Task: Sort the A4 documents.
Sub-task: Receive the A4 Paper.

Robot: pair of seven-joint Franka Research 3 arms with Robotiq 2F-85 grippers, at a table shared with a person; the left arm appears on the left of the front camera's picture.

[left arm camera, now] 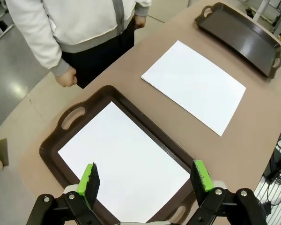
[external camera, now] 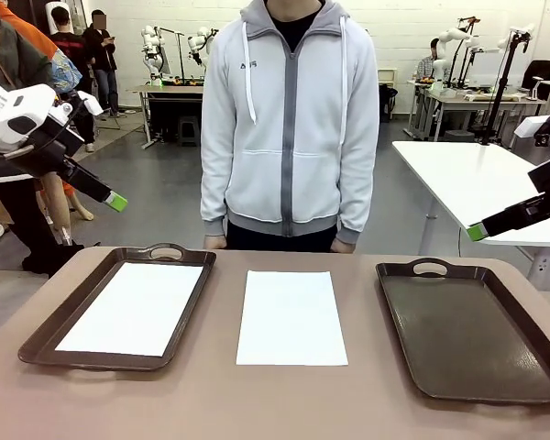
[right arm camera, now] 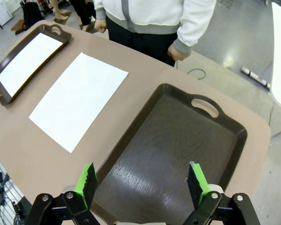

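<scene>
While both arms hang above the table point(external camera: 275, 403), I see my left gripper point(left arm camera: 145, 176) w/ fingers spread wide and nothing between them, over the left tray point(external camera: 92, 360). A white sheet point(external camera: 133, 307) lies flat inside that tray, covering most of its bottom. A second sheet point(external camera: 291, 316) lies flat on the tabletop btwn the two trays, long side running away from me, touching neither tray. It sits directly in front of the person point(external camera: 289, 119). My right gripper point(right arm camera: 142, 180), fingers likewise wide apart and gripping nothing, hovers over the right tray point(external camera: 467, 339), whose dark wood-grain bottom is bare. The person, in a pale grey zip hoodie, stands at the far edge, centre, arms down. Each hand point(left arm camera: 65, 77) is loosely closed near the table's rim, apart from sheets and trays.
</scene>
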